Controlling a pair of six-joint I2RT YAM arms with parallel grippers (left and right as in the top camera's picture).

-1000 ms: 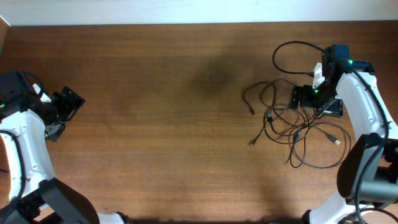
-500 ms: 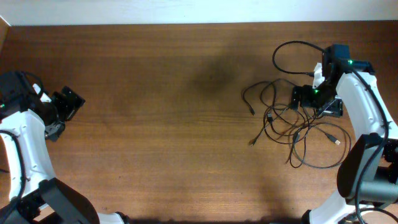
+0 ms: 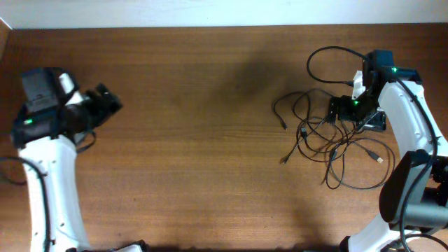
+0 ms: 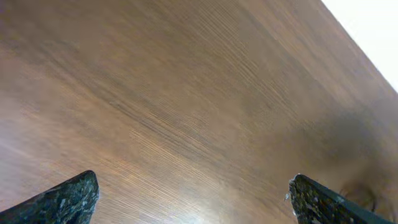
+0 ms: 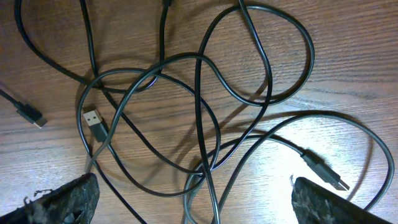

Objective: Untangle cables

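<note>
Overhead: cables (image 3: pixel 329 143) lay tangled on the bench (image 3: pixel 196 140), on my right side | right claw (image 5: pixel 199 205) spread wide just above them, pinching nothing | left claw (image 3: pixel 105 105) spread, well apart | best: pinch one USB plug (image 5: pixel 94 123) end, draw it slowly outward.

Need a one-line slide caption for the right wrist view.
Open right gripper hovers over looped thin black cables with silver-tipped plugs on a brown wooden table.
</note>
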